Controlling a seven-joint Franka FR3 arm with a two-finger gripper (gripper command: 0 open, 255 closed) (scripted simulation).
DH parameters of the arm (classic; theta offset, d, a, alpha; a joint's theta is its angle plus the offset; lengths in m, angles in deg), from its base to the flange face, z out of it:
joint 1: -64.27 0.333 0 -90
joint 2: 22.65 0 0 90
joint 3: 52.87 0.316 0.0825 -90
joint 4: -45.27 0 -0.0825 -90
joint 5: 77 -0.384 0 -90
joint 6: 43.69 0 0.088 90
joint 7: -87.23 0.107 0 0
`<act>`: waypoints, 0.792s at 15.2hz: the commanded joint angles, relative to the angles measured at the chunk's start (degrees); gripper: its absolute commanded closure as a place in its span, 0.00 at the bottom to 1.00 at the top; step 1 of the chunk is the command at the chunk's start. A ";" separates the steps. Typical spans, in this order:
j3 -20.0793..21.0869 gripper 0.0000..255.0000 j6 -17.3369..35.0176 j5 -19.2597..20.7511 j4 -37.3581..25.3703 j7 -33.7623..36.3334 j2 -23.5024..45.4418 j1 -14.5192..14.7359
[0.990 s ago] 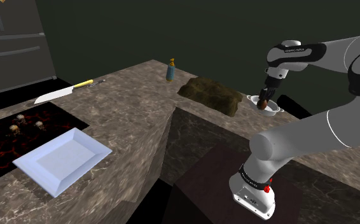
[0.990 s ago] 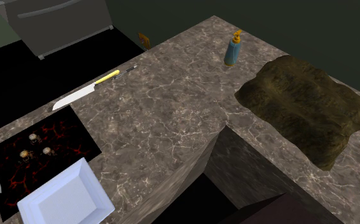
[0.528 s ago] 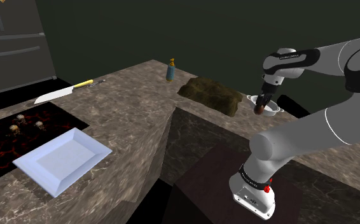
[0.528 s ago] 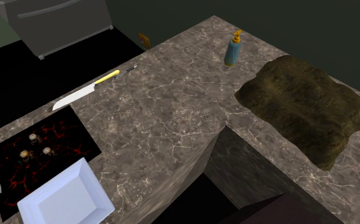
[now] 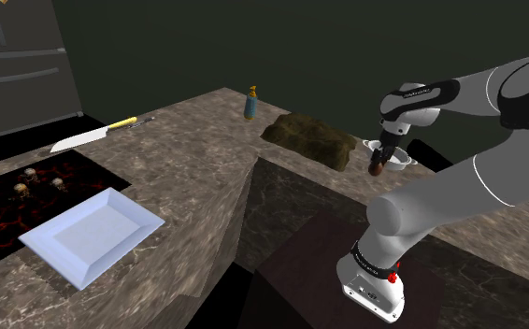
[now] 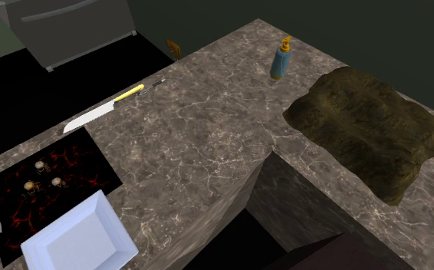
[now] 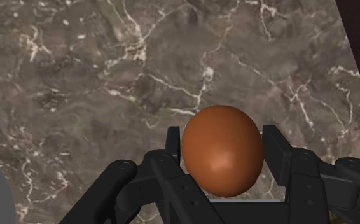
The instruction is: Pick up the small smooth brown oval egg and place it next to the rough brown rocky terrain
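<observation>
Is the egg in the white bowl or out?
Out: the egg is clasped in the gripper, over the countertop, beside the bowl.

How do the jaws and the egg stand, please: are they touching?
Touching. The wrist view shows the egg clasped between the jaws, both pressed against its sides with no gap.

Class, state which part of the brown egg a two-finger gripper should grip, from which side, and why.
Grip the egg across its middle, one finger on each rounded flank, coming from above. It is smooth and oval, so a hold nearer an end would likely slip; the gripper clasps it so.
</observation>
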 commanded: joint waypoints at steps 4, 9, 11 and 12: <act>-1.55 1.00 4.85 -0.09 2.19 -0.39 2.72 0.49; -2.07 1.00 6.39 -0.20 2.79 -0.59 3.70 0.68; -2.07 1.00 6.39 -0.20 2.79 -0.59 3.70 0.68; -2.07 1.00 6.39 -0.20 2.79 -0.59 3.70 0.68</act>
